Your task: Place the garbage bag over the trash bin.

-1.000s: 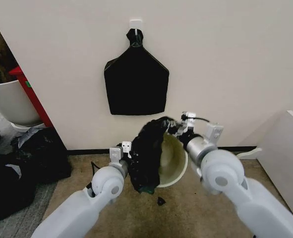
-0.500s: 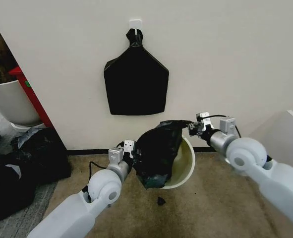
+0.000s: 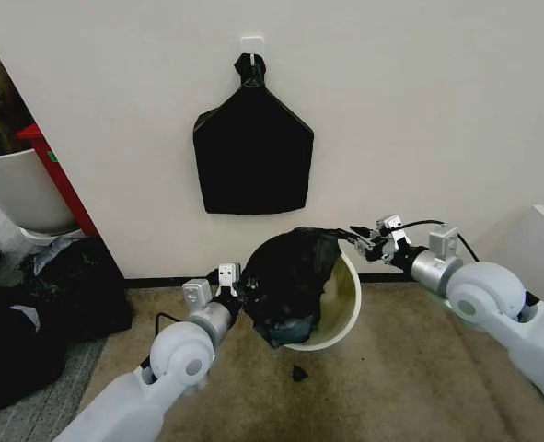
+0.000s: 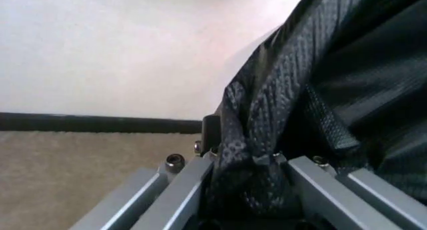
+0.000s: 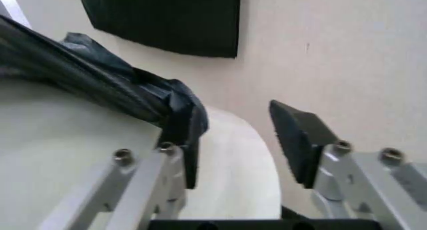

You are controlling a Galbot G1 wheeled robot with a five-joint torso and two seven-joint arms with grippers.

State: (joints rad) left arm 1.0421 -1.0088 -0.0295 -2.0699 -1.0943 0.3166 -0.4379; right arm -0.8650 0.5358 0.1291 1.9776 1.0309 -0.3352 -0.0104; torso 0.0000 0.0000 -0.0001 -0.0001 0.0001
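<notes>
Two grippers work the garbage bag [image 3: 295, 281] at the mouth of the trash bin [image 3: 345, 313], which stands upright on the floor [image 3: 391, 387] with its opening facing up and the wall [image 3: 419, 110] behind it. The left gripper [image 3: 244, 296] sits at the near-left side of the rim, and in the left wrist view its jaws are clenched on a gathered fold of the bag's film [image 4: 260, 155], the plastic bunched tight between them. The right gripper [image 3: 362, 241] hovers at the far upper edge of the rim; in the right wrist view its jaws stand released, partly open, with the bag's edge [image 5: 180, 109] draped against one finger [image 5: 190, 160] and the other finger [image 5: 297, 137] clear of it, the bin's pale inner wall [image 5: 80, 155] just beneath. The bag covers the left part of the opening while the right part of the rim is bare. To do this step well, I judge the left grip should hold firm as an anchor, so the film does not slip back off the rim. The right jaws would need to catch the loose hem and carry it outward past the rolled lip. Thin film like this tears or slides easily, so a slow, even stretch looks safer than a jerk.
</notes>
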